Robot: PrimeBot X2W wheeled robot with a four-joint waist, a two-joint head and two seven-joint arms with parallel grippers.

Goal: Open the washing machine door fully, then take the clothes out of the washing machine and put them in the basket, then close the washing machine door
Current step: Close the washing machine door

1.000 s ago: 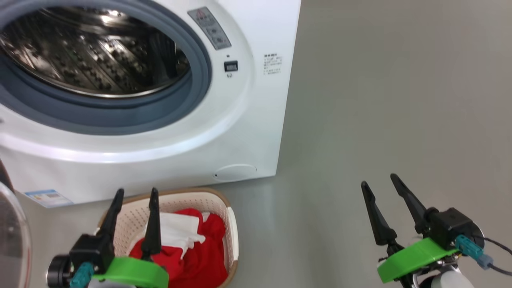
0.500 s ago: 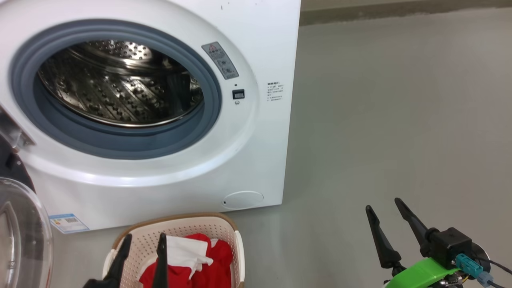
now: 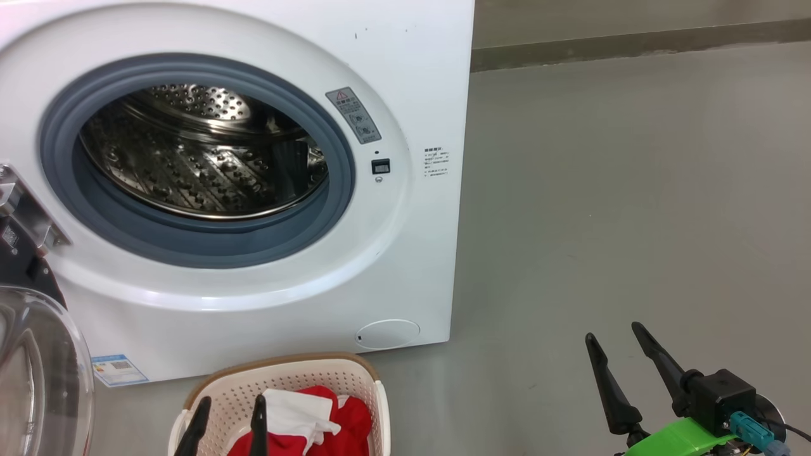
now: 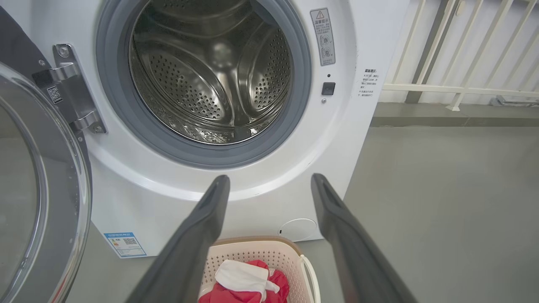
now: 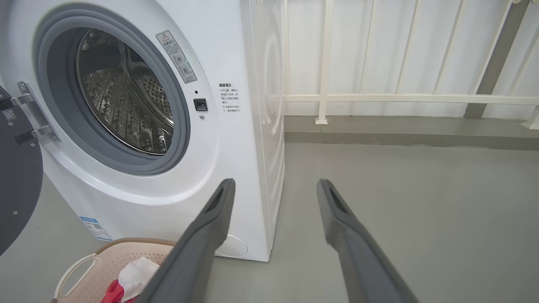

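Clothes (image 3: 339,423) in the basket (image 3: 285,379), door (image 3: 44,373) swung open.
The door hangs at the left of the washing machine (image 3: 405,253), and the basket sits on the floor (image 3: 602,190) just before it. The left gripper (image 3: 232,399) hovers over the basket and the right gripper (image 3: 613,330) over the floor, both with jaws apart and holding nothing.

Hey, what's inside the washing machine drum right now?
Nothing but bare steel: the drum of the washing machine shows perforated walls and paddles, no fabric. The grey gasket hides the drum's near bottom edge. The red and white clothes lie in the basket.
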